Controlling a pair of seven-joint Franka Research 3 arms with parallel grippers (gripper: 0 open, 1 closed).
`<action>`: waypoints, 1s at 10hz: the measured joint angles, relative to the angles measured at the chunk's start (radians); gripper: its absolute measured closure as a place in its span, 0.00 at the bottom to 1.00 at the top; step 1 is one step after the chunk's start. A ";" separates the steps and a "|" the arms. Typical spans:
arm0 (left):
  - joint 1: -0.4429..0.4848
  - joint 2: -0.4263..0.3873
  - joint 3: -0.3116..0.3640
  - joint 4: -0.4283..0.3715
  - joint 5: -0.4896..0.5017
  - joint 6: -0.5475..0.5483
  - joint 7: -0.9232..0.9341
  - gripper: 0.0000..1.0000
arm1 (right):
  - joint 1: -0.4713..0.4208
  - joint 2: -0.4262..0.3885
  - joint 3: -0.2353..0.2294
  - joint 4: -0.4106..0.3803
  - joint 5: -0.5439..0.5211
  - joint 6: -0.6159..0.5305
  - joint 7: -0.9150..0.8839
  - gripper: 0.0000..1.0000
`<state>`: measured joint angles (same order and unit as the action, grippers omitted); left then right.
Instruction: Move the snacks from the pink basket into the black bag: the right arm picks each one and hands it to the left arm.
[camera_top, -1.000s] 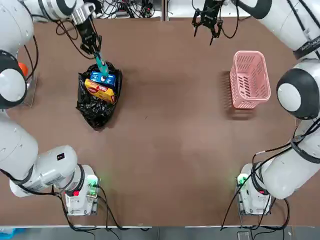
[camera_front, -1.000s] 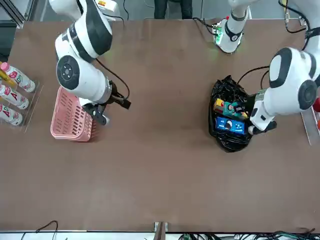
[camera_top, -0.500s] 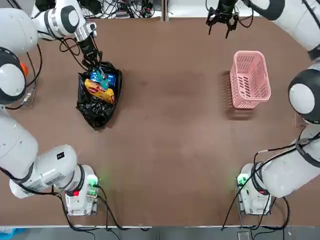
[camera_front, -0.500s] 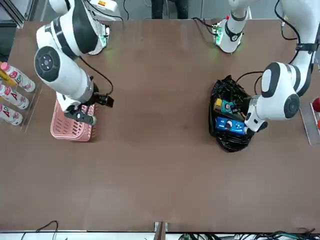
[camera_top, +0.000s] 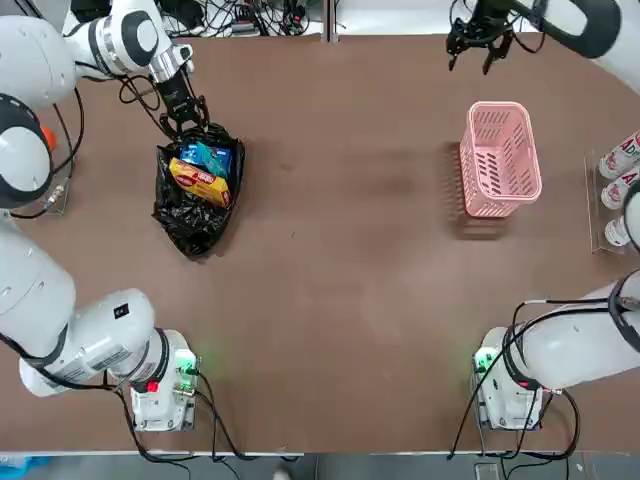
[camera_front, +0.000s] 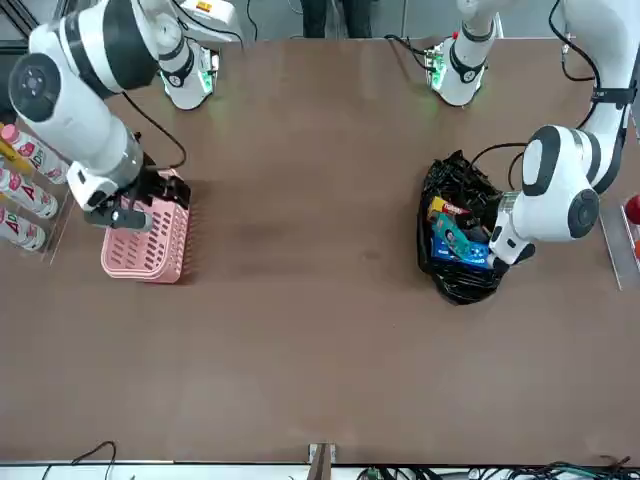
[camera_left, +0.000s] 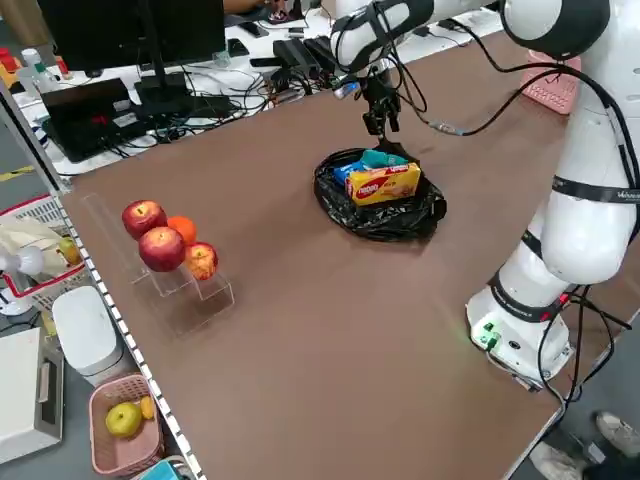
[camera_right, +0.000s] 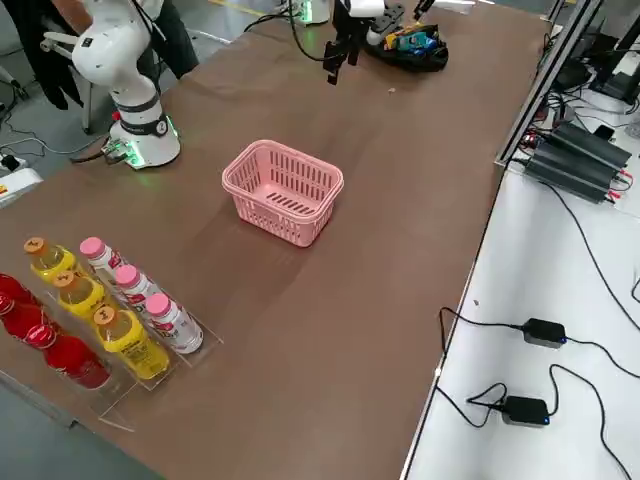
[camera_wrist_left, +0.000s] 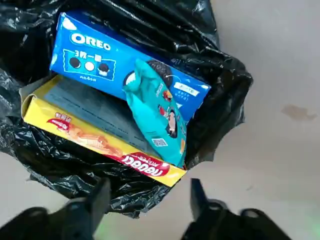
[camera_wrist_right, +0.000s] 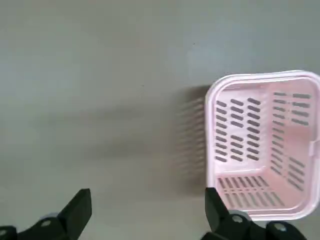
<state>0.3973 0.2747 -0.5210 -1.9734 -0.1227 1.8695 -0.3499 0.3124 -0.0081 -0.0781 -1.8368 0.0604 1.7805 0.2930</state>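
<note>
Your left end effector (camera_wrist_left: 145, 210) hangs wide, empty, over the black bag's (camera_top: 190, 215) far edge; right end effector (camera_wrist_right: 145, 215) wide, beyond the pink basket (camera_top: 498, 160).

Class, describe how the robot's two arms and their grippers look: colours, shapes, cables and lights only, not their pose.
Both arms are built of rounded glossy white segments with grey discs at the joints. Each ends in a black left gripper or right gripper with two short jaws. Black cables loop along the arms and out from the bases. The left arm's base shows red and green lights; the right arm's base shows green.
</note>
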 joint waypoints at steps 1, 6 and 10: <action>0.001 -0.005 0.001 0.024 0.002 -0.004 0.000 0.04 | -0.033 -0.035 0.000 -0.019 -0.006 -0.003 -0.054 0.00; 0.031 -0.095 0.002 0.251 0.040 -0.053 0.000 0.00 | -0.164 -0.104 0.000 0.105 -0.075 -0.184 -0.225 0.00; -0.107 -0.179 0.146 0.354 0.113 -0.118 0.111 0.00 | -0.217 -0.104 0.001 0.153 -0.088 -0.171 -0.301 0.00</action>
<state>0.2900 0.0957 -0.3751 -1.6199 -0.0094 1.7515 -0.2394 0.0953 -0.1119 -0.0770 -1.6834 -0.0277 1.6096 -0.0082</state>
